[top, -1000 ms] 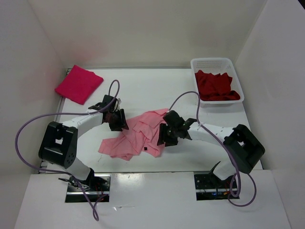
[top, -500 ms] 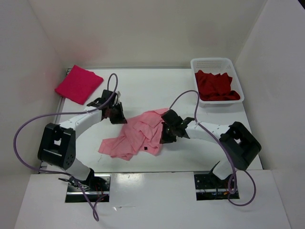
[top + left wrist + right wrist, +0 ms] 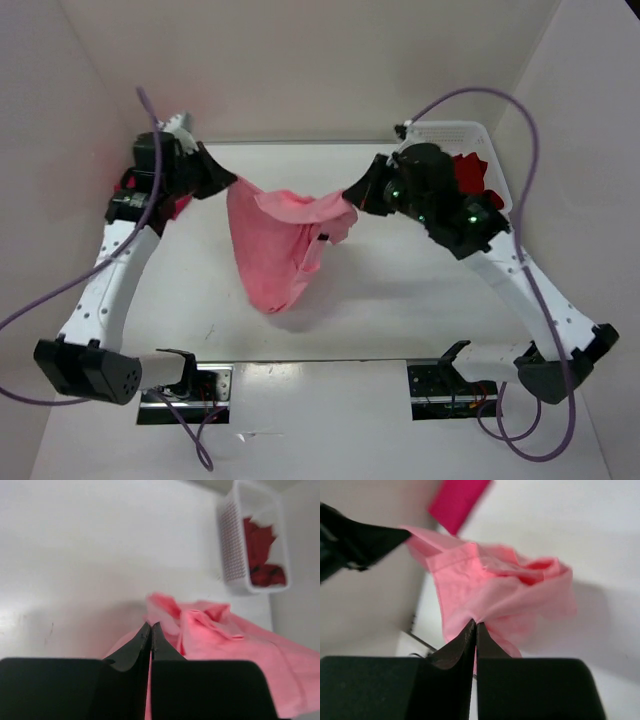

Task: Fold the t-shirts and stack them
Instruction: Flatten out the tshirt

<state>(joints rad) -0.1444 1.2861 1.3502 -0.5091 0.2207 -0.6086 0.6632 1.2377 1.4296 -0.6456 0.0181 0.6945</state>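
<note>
The pale pink t-shirt (image 3: 275, 250) hangs over the middle of the table (image 3: 400, 290), slung between both arms, likely to shake it open for laying flat. The left gripper (image 3: 224, 184) is pinched tight on one upper edge, and the right gripper (image 3: 350, 198) likewise on the other (cloth sags crumpled between). The crimson-pink t-shirt (image 3: 457, 497) lies folded far left. The dark red t-shirt (image 3: 468, 172) sits in the white basket (image 3: 445, 126).

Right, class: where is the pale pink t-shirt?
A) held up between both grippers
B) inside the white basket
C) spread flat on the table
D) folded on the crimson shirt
A: the pale pink t-shirt sags between the left gripper and the right gripper, both shut on it.
</note>
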